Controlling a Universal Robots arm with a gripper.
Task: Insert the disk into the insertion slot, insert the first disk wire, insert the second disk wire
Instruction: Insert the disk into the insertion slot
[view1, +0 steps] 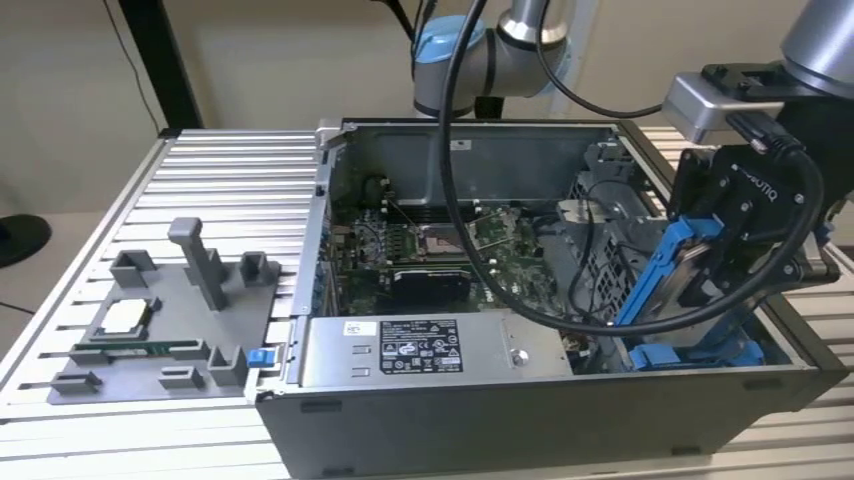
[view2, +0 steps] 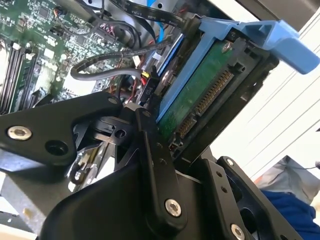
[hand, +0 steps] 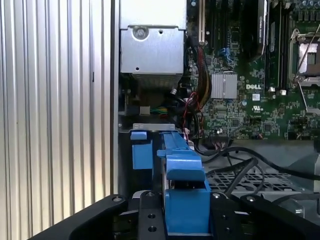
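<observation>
Along the near edge of the case (view1: 534, 410), grey power-supply box (view1: 420, 348). At the case's near corner on the exterior view's right, gripper (view1: 714, 268) with jaws closed against both sides of the disk (view1: 667, 262), gripped by its blue carrier, steeply tilted just above the blue bay rails (view1: 694, 355), not yet seated. Farther in, motherboard (view1: 427, 240) flat on the case floor

We see a ribbed metal surface (view1: 227, 180) carrying two things. An open computer case (view1: 534, 430) sits toward the exterior view's right. Just beside it, toward the left, lies a flat grey fixture plate (view1: 174, 325) with upright posts. In the first wrist view the ribs run alongside the case wall.
</observation>
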